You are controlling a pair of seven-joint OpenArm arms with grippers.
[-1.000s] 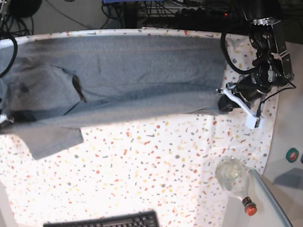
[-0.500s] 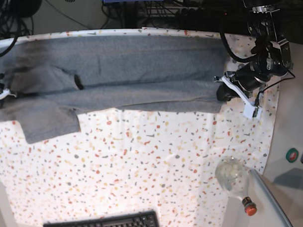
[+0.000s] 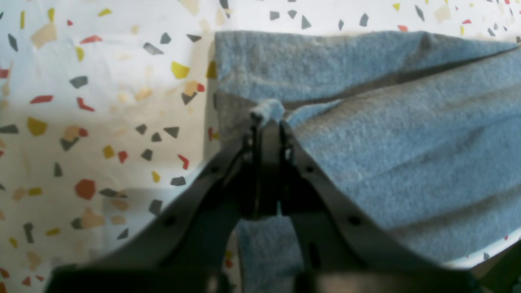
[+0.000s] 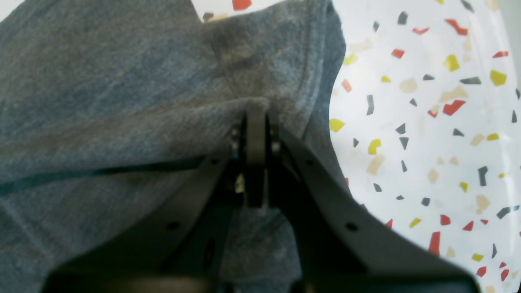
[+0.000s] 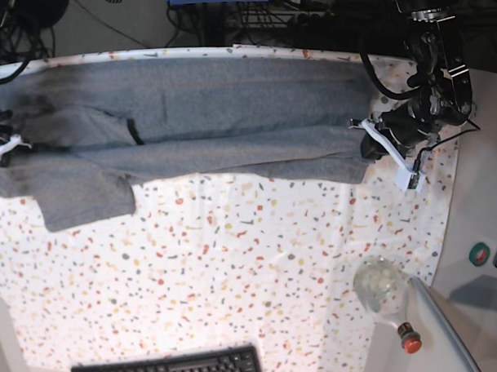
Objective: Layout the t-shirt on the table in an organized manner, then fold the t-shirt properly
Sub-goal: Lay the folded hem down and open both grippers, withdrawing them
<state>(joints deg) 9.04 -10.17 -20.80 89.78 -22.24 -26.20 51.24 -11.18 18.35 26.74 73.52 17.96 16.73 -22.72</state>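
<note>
Grey t-shirt [image 5: 197, 114] stretched across the counter [image 5: 235, 268]. We see left claw [image 3: 266, 118] and right claw [image 4: 255, 110] each clamped on its fabric.

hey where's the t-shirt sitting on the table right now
In the base view the t-shirt stretches across the far half of the table, pinched at each end by the left hand and right hand.
</note>
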